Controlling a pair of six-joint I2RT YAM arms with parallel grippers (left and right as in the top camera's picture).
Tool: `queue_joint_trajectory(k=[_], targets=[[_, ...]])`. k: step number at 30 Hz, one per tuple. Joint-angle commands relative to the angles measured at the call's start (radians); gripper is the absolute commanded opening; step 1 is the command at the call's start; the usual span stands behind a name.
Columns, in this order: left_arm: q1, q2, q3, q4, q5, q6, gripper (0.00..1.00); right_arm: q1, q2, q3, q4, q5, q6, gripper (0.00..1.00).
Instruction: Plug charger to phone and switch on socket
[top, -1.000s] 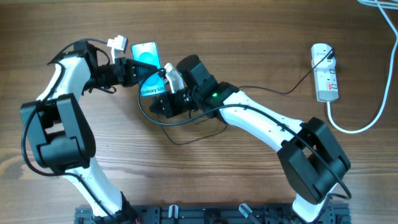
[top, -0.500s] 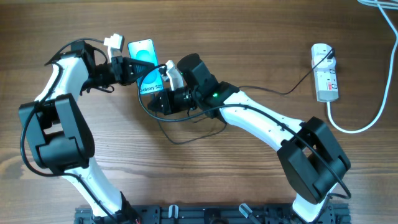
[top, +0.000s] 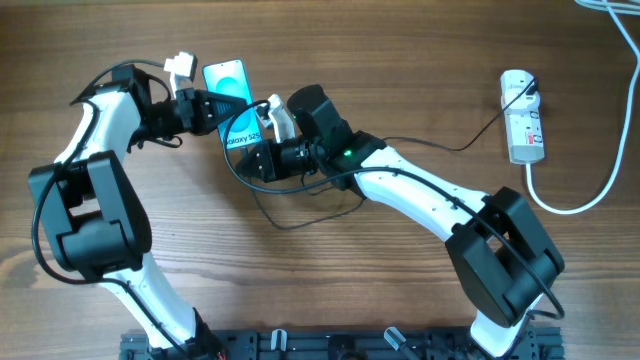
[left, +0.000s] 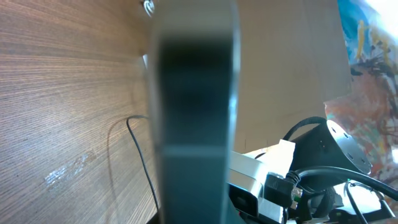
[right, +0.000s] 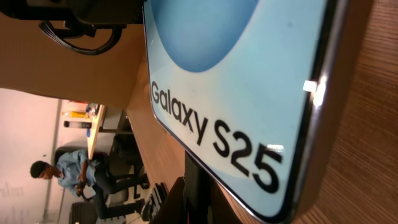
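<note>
You had the left gripper (top: 208, 108) closed on the phone (top: 233, 95), gripping its left long edge at the left-centre of the wooden table (top: 400, 60). Your left wrist camera saw the phone (left: 193, 112) only edge-on, as a dark blurred bar down the middle of the view. The right gripper (top: 270, 122) sat right at the phone's lower end, so close that its camera was filled with the light blue face (right: 236, 74) reading "Galaxy S25". You could not tell from any view whether its fingers were open or closed. The socket (top: 523, 125) lay well apart at the table's right edge. The charger (top: 480, 136) ran from it toward the right arm, and a thick white cord (top: 570, 211) curved beside it.
</note>
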Motion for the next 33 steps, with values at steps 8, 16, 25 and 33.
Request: queue_joint_trajectory(k=[8,16,25,33], targets=[[-0.019,-0.002,-0.014,-0.019,-0.028,0.006,0.04,-0.084,-0.029,0.033,0.108,0.024,0.043,0.05],[-0.019,-0.002,-0.014,-0.019,-0.029,0.005,0.04,-0.143,-0.029,0.033,-0.018,-0.065,-0.028,1.0],[-0.071,-0.002,-0.014,-0.019,-0.024,0.005,0.04,-0.222,-0.029,0.033,0.023,-0.329,-0.131,0.84],[-0.163,-0.002,-0.014,0.024,-0.024,0.005,0.04,-0.207,-0.029,0.033,-0.034,-0.317,-0.182,0.51]])
